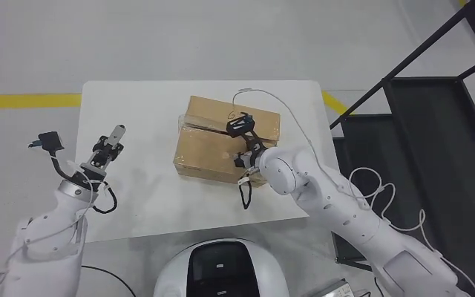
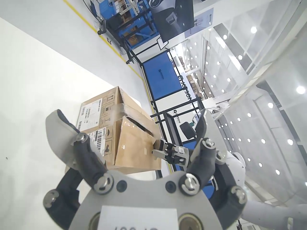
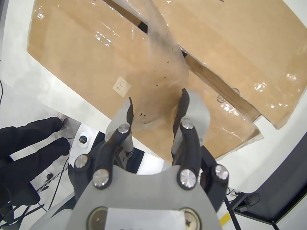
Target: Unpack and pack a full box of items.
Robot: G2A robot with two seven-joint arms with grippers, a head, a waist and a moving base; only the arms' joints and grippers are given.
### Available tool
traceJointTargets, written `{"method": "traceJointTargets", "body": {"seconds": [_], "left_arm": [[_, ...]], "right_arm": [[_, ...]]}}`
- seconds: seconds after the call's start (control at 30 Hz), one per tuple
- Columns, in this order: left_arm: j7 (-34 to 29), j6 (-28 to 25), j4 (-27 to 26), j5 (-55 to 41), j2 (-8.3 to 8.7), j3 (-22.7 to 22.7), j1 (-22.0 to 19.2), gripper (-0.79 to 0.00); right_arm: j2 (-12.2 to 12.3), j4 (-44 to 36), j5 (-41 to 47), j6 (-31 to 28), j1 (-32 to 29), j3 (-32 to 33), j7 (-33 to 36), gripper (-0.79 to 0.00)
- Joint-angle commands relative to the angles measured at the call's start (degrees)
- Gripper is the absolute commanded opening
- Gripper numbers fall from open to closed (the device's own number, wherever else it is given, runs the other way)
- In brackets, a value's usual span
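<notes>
Right gripper [image 3: 157,101]: parted, loose tape strip [image 3: 163,72] between fingers [image 3: 191,106], at box [image 1: 215,148] on desk [image 1: 133,111], near the middle. Left gripper [image 1: 115,136]: parted, near left edge. Unsealing stage, seemingly. Next: pinch tape, peel along seam.

**What the box keeps hidden**

The box [image 3: 96,56] runs off the picture's edge beyond the right end effector [image 3: 156,95], so its far side is cut off. The dark slit [image 3: 142,26] in its top, just ahead of that end effector, shows nothing of the contents. Whether the tape [image 3: 163,68] touches it cannot be told. Ahead of the left end effector [image 2: 130,113], the labels [image 2: 90,113] are too small to read, and that end effector hides the box's near bottom corner.
</notes>
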Motion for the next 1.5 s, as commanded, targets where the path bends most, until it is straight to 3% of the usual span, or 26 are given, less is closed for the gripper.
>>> {"method": "traceJointTargets", "body": {"seconds": [0.0,0.17,0.33,0.4,0.67,0.7,0.83,1.47], "left_arm": [[0.0,0.0,-0.1,0.1,-0.01,0.4,-0.1,0.0],[-0.2,0.3,-0.4,0.4,0.01,1.0,0.0,0.0],[-0.4,0.4,-0.7,0.8,0.05,1.5,0.2,0.0],[-0.4,0.5,-0.9,0.9,0.05,1.8,0.3,0.0],[-0.4,0.8,-1.3,1.4,0.11,2.3,0.4,0.0],[-0.4,0.9,-1.3,1.5,0.12,2.3,0.5,0.0],[-0.6,1.0,-1.5,1.8,0.17,2.6,0.8,0.0],[-0.4,1.0,-2.0,2.3,0.36,2.7,1.8,0.0]], "right_arm": [[0.2,-0.6,-0.5,-0.3,-0.6,0.8,0.5,-0.585],[0.6,-3.0,-0.1,-1.2,-2.1,3.6,2.2,-0.582],[1.1,-4.5,1.4,-2.8,-3.2,7.4,4.3,-0.677],[1.2,-4.7,2.5,-3.3,-3.6,8.6,4.7,-0.785],[1.3,-4.0,8.0,-4.4,-4.6,11.8,5.3,-0.785],[1.2,-3.8,9.2,-4.6,-4.6,12.3,5.6,-0.748],[1.2,-3.1,12.8,-5.4,-4.2,13.6,6.9,-0.471],[1.4,0.6,12.7,-7.2,-2.8,14.6,7.6,-0.505]]}}
